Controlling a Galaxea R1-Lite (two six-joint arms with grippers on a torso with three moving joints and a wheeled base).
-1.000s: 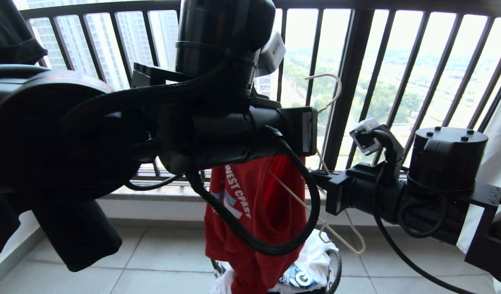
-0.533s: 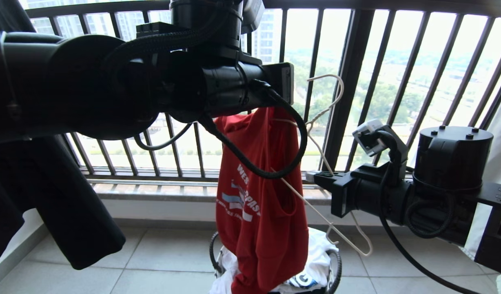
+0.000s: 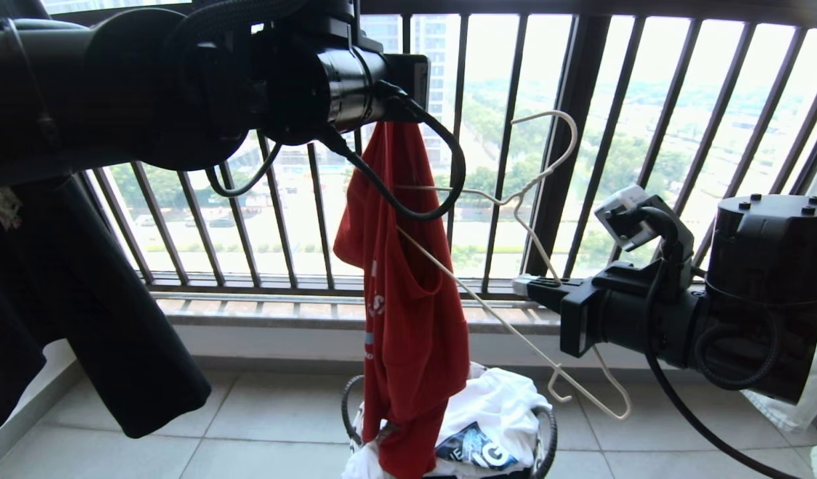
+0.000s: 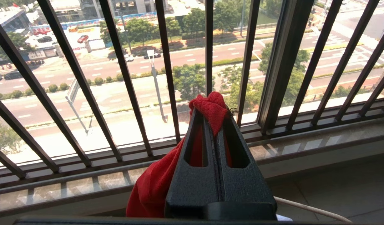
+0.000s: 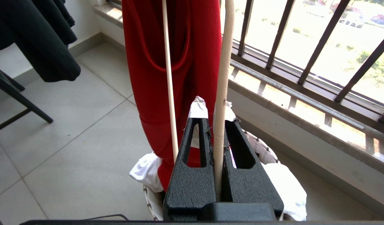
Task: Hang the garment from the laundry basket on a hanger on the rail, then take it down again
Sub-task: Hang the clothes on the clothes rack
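Observation:
The red garment [image 3: 412, 313] hangs long from my left gripper [image 4: 212, 110], which is shut on a bunch of its fabric high in front of the window bars. Its lower end reaches into the laundry basket [image 3: 549, 426] on the floor. My right gripper [image 3: 531, 286] is shut on one wire of the thin white hanger [image 3: 518, 199], held tilted to the right of the shirt with its hook [image 3: 560, 130] uppermost. The hanger's far end overlaps the shirt near an opening. In the right wrist view the wire [image 5: 224, 62] runs up between the jaws. The rail is out of view.
A white printed T-shirt [image 3: 498, 412] fills the basket. A black shirt [image 3: 96, 332] hangs at the left. The dark barred window railing [image 3: 571, 133] and its sill stand close behind. A dark chair leg [image 5: 20, 104] stands on the tiled floor; white cloth [image 3: 804, 402] hangs at the far right.
My left arm has risen and drawn left, lifting the red shirt higher out of the basket. The right gripper and hanger have shifted slightly up.

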